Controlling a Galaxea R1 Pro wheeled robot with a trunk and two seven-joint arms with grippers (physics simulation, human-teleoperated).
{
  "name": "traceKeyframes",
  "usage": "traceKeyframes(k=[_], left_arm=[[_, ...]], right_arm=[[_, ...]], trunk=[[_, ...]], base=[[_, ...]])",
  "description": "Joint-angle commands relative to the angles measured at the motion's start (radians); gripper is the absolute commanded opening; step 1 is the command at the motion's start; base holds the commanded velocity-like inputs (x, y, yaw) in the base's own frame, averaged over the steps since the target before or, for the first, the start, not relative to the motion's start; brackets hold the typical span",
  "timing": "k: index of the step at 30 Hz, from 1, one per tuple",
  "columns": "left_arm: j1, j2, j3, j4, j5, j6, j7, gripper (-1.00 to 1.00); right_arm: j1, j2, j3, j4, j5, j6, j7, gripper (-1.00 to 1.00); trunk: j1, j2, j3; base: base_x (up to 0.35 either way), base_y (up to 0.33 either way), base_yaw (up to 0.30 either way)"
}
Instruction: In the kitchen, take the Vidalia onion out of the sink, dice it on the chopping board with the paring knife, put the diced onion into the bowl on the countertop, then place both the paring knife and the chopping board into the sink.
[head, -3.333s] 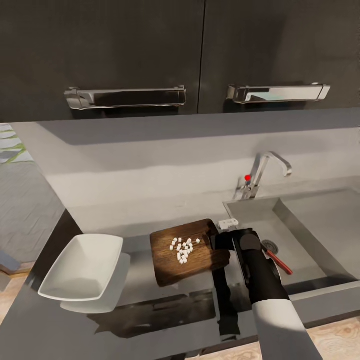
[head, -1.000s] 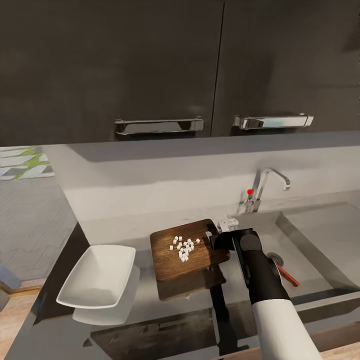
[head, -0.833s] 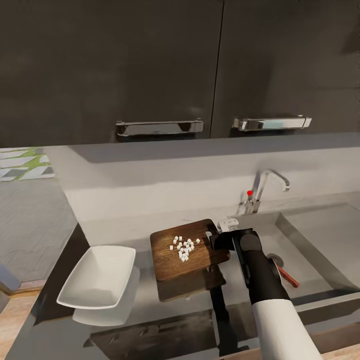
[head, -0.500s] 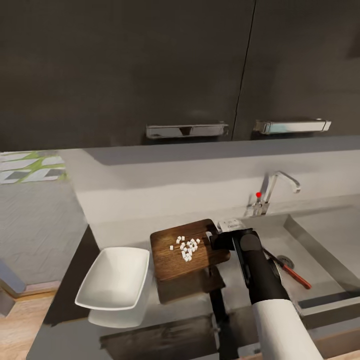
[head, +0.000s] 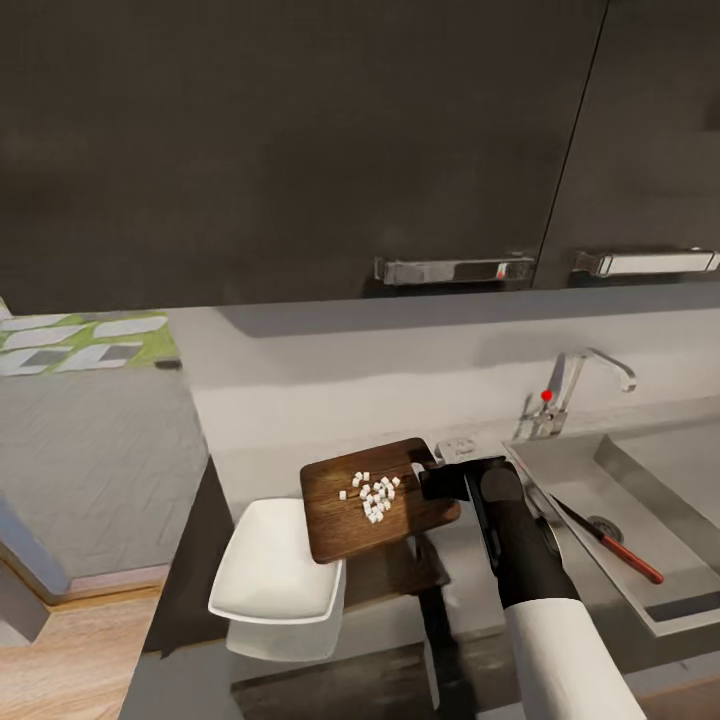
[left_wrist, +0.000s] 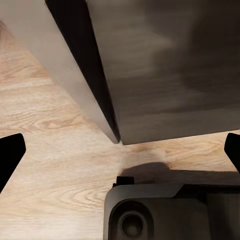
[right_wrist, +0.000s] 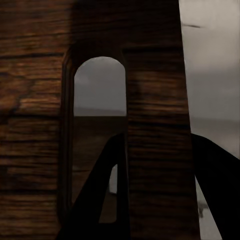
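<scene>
- The right gripper (head: 432, 481) pinched the chopping board (head: 372, 497) by its right edge, its fingers pressed onto the wood beside the handle slot; in the right wrist view the dark fingers (right_wrist: 112, 165) crossed the board (right_wrist: 150, 125) at its arched slot, one tip in the slot and the other just outside the board's right edge.
- The board sat lifted off the countertop (head: 400, 620), roughly level, with its own reflection showing on the glossy surface beneath it.
- The diced onion (head: 372, 494) lay as a loose cluster of small pale bits near the middle of the board, just beside the gripper.
- The board's left lower corner overlapped the bowl (head: 272, 575), hiding part of that dish's rim; whether the two touched could not be told.
- The bowl stood on the countertop to the board's left and nearer the front edge, white and with nothing in it.
- The paring knife (head: 610, 543) lay in the sink (head: 640, 610) to the board's right, red handle toward the front, its dark blade in full view, clear of the right arm.
- The drain beside the knife was only partly visible, and the sink was cut off by the picture's edge.
- The chrome tap (head: 585, 385) with its red knob stood behind the sink.
- The left gripper's dark fingertips (left_wrist: 10, 155) showed at opposite edges of the left wrist view, spread wide, holding nothing, over a wooden floor (left_wrist: 60, 165) beside a dark cabinet corner (left_wrist: 150, 75).
</scene>
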Motion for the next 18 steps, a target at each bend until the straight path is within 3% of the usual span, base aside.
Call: traceKeyframes(k=[1,10,18], left_arm=[[-0.001,0.001,-0.008,0.0,0.006,-0.003,0.005,1.0],[-0.001,0.001,-0.008,0.0,0.006,-0.002,0.005,1.0],[-0.001,0.001,-0.007,0.0,0.006,-0.002,0.005,1.0]], right_arm=[[-0.001,0.001,-0.003,-0.001,0.011,0.002,0.01,-1.0],[-0.001,0.001,-0.003,-0.001,0.011,0.002,0.01,-1.0],[-0.001,0.001,-0.003,0.0,0.011,0.002,0.01,-1.0]], trunk=[[0.001,-0.002,-0.001],[0.001,-0.002,0.014],[0.001,-0.002,0.026]], base=[[0.0,0.037,0.0],[0.0,0.027,0.0],[0.0,0.269,0.0]])
